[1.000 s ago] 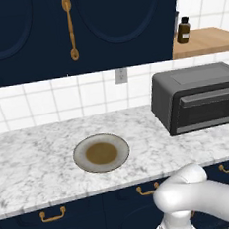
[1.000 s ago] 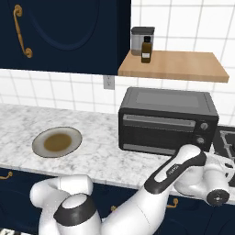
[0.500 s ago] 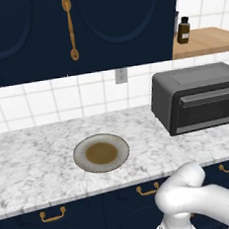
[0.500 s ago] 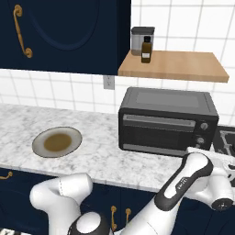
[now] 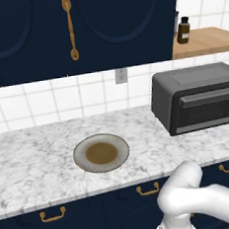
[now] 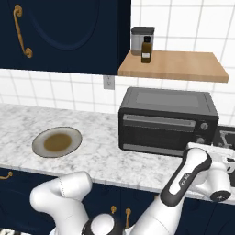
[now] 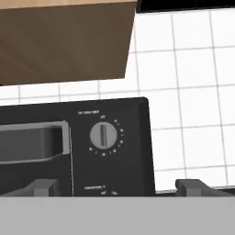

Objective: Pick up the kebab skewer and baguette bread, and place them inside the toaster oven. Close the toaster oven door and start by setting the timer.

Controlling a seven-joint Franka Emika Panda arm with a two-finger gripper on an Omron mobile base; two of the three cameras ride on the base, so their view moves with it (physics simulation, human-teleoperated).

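Pictured with door shut: toaster oven [image 6: 167, 120] at the counter's [image 6: 101, 158] back right, against the tiled wall. Faced squarely in the hand view: its round timer knob [image 7: 103, 135], a small, stiff, ridged dial, judged best pinched across its raised centre bar and turned gently. Gripper [image 7: 114, 186] poised just before the control panel, jaws spread wide and holding nothing. Left on the counter's middle, well apart from the oven: a round plate [image 5: 101, 153] carrying only a brown patch. Could not be made out through the dark door glass [image 6: 158, 135]: skewer and bread, presumably inside. Above, a dark bottle [image 6: 146, 49] on the wooden shelf [image 6: 176, 66].
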